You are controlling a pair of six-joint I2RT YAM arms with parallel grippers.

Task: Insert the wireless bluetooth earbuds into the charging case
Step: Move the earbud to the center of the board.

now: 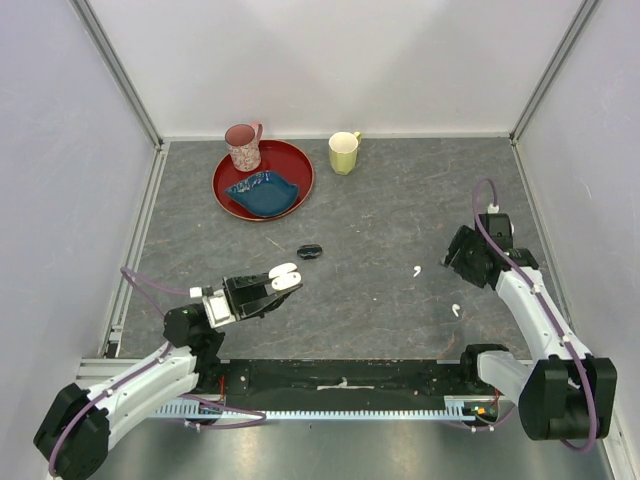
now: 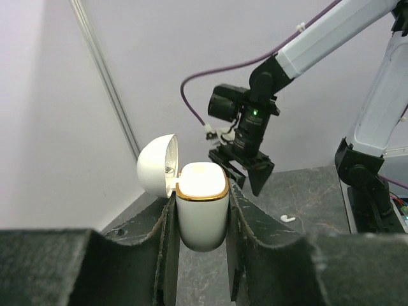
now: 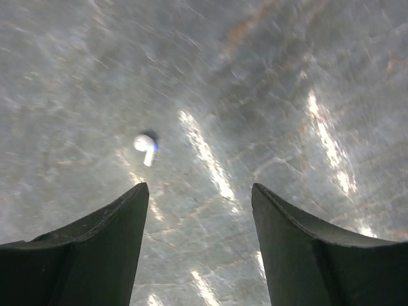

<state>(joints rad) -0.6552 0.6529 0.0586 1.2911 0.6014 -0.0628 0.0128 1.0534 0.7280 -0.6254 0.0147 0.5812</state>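
My left gripper (image 1: 272,285) is shut on the white charging case (image 1: 286,274) and holds it above the table at the left. In the left wrist view the case (image 2: 203,207) stands upright between the fingers, with a gold rim and its lid (image 2: 157,166) hinged open to the left. One white earbud (image 1: 417,270) lies on the table just left of my right gripper (image 1: 452,258), which is open and empty above it. In the right wrist view that earbud (image 3: 146,146) lies ahead of the left finger. A second earbud (image 1: 456,310) lies nearer the front and shows in the left wrist view (image 2: 288,218).
A small black object (image 1: 310,251) lies mid-table. At the back stand a red plate (image 1: 296,160) with a blue dish (image 1: 262,190) and a pink mug (image 1: 243,146), and a yellow mug (image 1: 344,152). White walls enclose the table.
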